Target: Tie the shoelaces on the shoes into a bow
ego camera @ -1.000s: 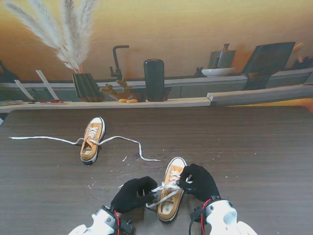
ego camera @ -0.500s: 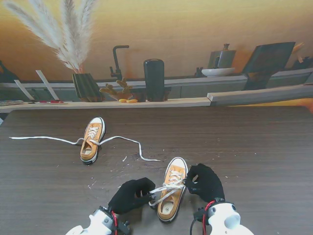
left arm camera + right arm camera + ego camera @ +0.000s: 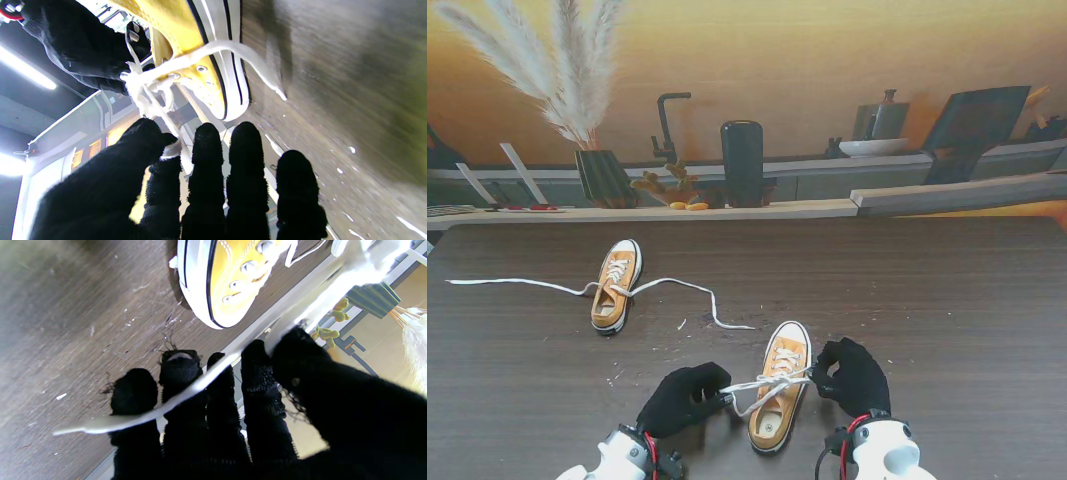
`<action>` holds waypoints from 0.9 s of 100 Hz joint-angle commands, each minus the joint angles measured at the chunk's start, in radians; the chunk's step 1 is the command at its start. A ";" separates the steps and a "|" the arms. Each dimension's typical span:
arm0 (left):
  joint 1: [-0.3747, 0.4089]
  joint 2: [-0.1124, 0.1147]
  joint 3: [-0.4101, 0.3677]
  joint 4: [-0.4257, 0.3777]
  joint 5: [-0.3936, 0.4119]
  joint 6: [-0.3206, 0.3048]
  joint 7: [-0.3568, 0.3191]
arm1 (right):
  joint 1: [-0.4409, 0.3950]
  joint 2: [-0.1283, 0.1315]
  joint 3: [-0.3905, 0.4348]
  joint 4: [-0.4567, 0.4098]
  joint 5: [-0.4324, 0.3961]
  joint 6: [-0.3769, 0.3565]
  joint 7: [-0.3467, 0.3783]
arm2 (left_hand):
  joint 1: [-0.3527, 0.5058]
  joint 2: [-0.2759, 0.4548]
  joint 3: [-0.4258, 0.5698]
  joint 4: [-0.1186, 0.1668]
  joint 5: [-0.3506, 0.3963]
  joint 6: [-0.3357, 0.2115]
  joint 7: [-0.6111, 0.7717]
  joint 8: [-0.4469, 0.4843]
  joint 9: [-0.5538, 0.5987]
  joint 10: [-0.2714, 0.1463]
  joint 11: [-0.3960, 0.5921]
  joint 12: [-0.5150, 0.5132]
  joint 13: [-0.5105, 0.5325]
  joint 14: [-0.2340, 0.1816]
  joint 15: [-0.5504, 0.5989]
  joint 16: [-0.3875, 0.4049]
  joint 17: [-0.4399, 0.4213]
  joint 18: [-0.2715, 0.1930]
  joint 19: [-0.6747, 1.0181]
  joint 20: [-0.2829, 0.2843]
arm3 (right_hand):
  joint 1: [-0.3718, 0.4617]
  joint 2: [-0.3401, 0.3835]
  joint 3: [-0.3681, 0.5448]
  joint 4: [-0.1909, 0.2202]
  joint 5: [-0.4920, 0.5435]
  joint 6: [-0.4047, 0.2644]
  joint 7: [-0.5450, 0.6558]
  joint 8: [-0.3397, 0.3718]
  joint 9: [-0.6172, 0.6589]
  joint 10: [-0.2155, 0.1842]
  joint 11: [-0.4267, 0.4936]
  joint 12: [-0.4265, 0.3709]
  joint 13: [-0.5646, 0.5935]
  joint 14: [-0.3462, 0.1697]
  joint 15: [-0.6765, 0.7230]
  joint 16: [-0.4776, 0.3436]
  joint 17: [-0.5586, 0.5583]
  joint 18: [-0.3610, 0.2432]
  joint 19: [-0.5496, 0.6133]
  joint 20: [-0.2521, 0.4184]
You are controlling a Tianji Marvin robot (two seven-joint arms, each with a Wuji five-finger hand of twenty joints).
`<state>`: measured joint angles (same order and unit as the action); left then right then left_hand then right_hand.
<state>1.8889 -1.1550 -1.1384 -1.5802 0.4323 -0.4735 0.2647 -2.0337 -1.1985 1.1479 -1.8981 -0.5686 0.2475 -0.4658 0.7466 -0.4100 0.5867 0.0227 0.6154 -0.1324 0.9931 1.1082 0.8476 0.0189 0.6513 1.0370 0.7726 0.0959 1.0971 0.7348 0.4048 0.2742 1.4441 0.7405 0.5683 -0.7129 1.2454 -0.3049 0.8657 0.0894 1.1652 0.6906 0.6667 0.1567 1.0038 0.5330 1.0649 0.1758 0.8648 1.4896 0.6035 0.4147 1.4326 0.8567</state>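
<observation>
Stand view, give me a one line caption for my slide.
Both gloved hands, left hand and right hand, pull white laces sideways across the near shoe.

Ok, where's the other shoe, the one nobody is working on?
In the stand view, the untied shoe lies on the table's left side, farther from me than the left hand, toe toward the back shelf, its white laces trailing out to both sides.
</observation>
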 commanded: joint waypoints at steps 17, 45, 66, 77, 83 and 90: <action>0.008 0.000 -0.006 -0.010 0.007 0.015 -0.004 | -0.011 -0.005 0.004 0.000 -0.006 0.037 -0.003 | 0.030 0.014 -0.010 -0.017 0.028 -0.068 0.017 -0.014 0.000 0.003 0.003 0.001 -0.009 0.003 -0.004 0.025 -0.006 -0.019 -0.004 0.018 | 0.041 -0.002 -0.002 -0.003 -0.017 0.007 0.033 -0.002 -0.010 0.017 0.025 -0.017 0.044 0.039 -0.050 -0.031 -0.017 0.023 -0.019 -0.014; 0.018 0.001 -0.015 -0.019 0.043 0.042 0.015 | -0.017 -0.009 0.012 0.002 -0.002 0.055 -0.013 | 0.067 0.039 -0.079 -0.034 0.014 -0.045 0.020 -0.031 -0.006 -0.003 0.003 -0.001 -0.004 -0.013 -0.004 0.024 -0.004 -0.022 -0.003 0.020 | 0.042 -0.002 -0.001 -0.003 -0.015 0.008 0.033 -0.002 -0.008 0.016 0.026 -0.018 0.052 0.045 -0.071 -0.043 -0.019 0.024 -0.020 -0.017; 0.027 -0.002 -0.028 -0.025 0.053 0.056 0.033 | -0.020 -0.011 0.017 0.003 -0.001 0.062 -0.021 | 0.080 0.044 -0.097 -0.035 0.012 -0.036 0.025 -0.034 -0.002 0.000 0.009 -0.003 0.000 -0.016 -0.002 0.025 -0.005 -0.021 -0.003 0.021 | 0.042 -0.003 -0.001 -0.003 -0.015 0.009 0.033 -0.002 -0.008 0.019 0.027 -0.018 0.054 0.046 -0.076 -0.045 -0.021 0.025 -0.021 -0.018; 0.030 -0.001 -0.034 -0.028 0.057 0.060 0.033 | -0.022 -0.012 0.019 0.002 -0.002 0.067 -0.022 | 0.079 0.044 -0.099 -0.033 0.012 -0.036 0.028 -0.034 -0.001 -0.004 0.010 -0.002 -0.001 -0.016 -0.002 0.025 -0.005 -0.020 -0.004 0.021 | 0.043 -0.003 0.000 -0.003 -0.015 0.009 0.032 -0.002 -0.007 0.019 0.027 -0.018 0.054 0.050 -0.079 -0.046 -0.022 0.025 -0.022 -0.019; 0.032 -0.001 -0.037 -0.029 0.060 0.063 0.033 | -0.022 -0.012 0.021 0.001 -0.001 0.070 -0.022 | 0.079 0.043 -0.099 -0.031 0.012 -0.037 0.029 -0.033 -0.002 -0.005 0.011 -0.002 -0.001 -0.018 -0.002 0.025 -0.005 -0.020 -0.003 0.021 | 0.041 -0.003 -0.001 -0.003 -0.015 0.010 0.032 -0.002 -0.006 0.018 0.027 -0.018 0.056 0.051 -0.081 -0.047 -0.022 0.026 -0.022 -0.019; 0.034 -0.001 -0.040 -0.030 0.063 0.069 0.036 | -0.023 -0.012 0.023 0.000 -0.003 0.074 -0.021 | 0.080 0.042 -0.099 -0.030 0.011 -0.037 0.030 -0.033 -0.001 -0.004 0.012 -0.001 0.000 -0.018 -0.001 0.025 -0.004 -0.021 -0.003 0.022 | 0.042 -0.004 0.000 -0.003 -0.015 0.009 0.032 -0.002 -0.006 0.019 0.027 -0.019 0.056 0.051 -0.082 -0.048 -0.022 0.026 -0.021 -0.019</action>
<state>1.9163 -1.1572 -1.1750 -1.6010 0.4914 -0.4148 0.3110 -2.0512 -1.2103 1.1677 -1.8968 -0.5724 0.3149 -0.4994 0.7954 -0.3966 0.5124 -0.0004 0.6157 -0.1321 0.9945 1.0834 0.8476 0.0191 0.6504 1.0369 0.7726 0.0961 1.0968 0.7348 0.4048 0.2742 1.4436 0.7427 0.5683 -0.7129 1.2455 -0.3049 0.8657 0.0967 1.1657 0.6906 0.6670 0.1641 1.0043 0.5320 1.0801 0.2085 0.7938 1.4558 0.5958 0.4240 1.4131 0.8399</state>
